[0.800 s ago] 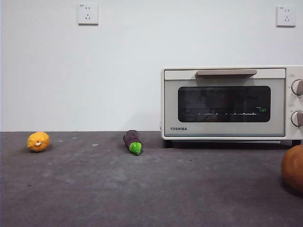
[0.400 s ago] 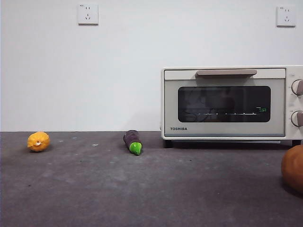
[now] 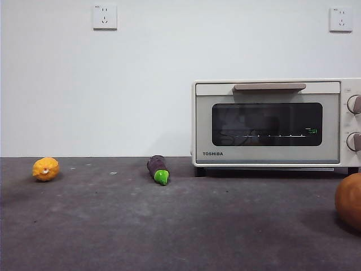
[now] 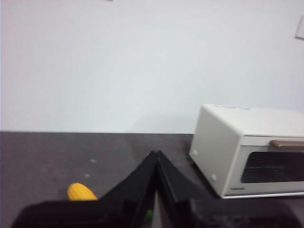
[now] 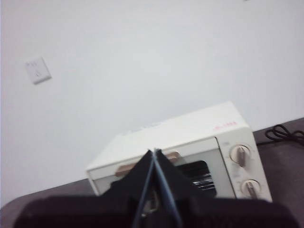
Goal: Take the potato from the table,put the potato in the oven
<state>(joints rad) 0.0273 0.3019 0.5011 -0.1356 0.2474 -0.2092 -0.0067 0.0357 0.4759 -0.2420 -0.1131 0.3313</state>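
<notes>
1 potato (image 3: 350, 200) at surface (image 3: 169, 226) edge, 1 oven (image 3: 271, 124) w/ door closed, 1 eggplant (image 3: 158, 169), 1 yellow fruit (image 3: 45, 168). Left gripper (image 4: 156, 154) & right gripper (image 5: 154, 152): jaws pressed together, nothing held.

Plain white wall (image 3: 141, 84) fills the backdrop, evenly lit, no hard shadows. Two white wall sockets: one socket (image 3: 105, 17) at 11 o'clock, a second socket (image 3: 340, 19) at 2 o'clock near the frame edge. A black cable (image 5: 285, 133) lies coiled low against the wall.
</notes>
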